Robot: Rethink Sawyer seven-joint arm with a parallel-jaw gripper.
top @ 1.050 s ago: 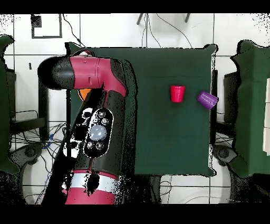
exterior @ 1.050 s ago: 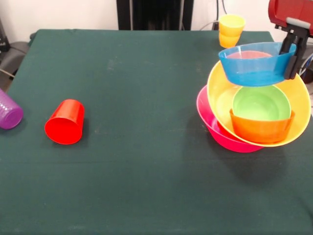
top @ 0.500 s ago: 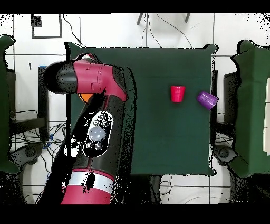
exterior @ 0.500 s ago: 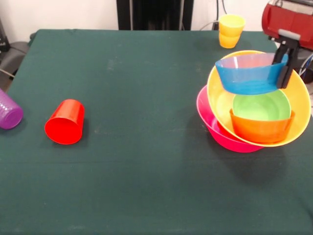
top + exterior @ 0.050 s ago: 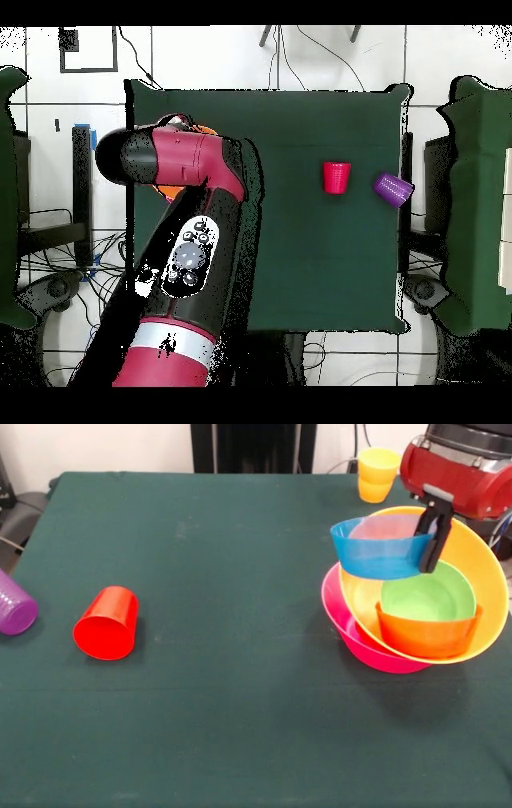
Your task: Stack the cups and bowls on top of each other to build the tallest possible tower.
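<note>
In the front view my gripper (image 5: 428,552) is shut on the right rim of the small blue bowl (image 5: 374,550) and holds it in the air over the left side of the tower. The tower is a large pink bowl (image 5: 352,642) with a large yellow-orange bowl (image 5: 484,580) tilted in it. A light green bowl (image 5: 426,596) and a small orange bowl (image 5: 428,636) sit inside those. A red cup (image 5: 106,624) lies on its side at the left, and a purple cup (image 5: 14,606) lies at the left edge. A yellow cup (image 5: 378,472) stands at the far edge behind the tower.
In the overhead view the red and black arm (image 5: 185,250) covers the bowls and the gripper. The red cup (image 5: 337,177) and the purple cup (image 5: 394,188) lie near the right edge of the green table (image 5: 300,260).
The gripper has carried the blue bowl leftward in the front view, from the tower's middle to its left side. The cups and the nested bowls have not moved.
</note>
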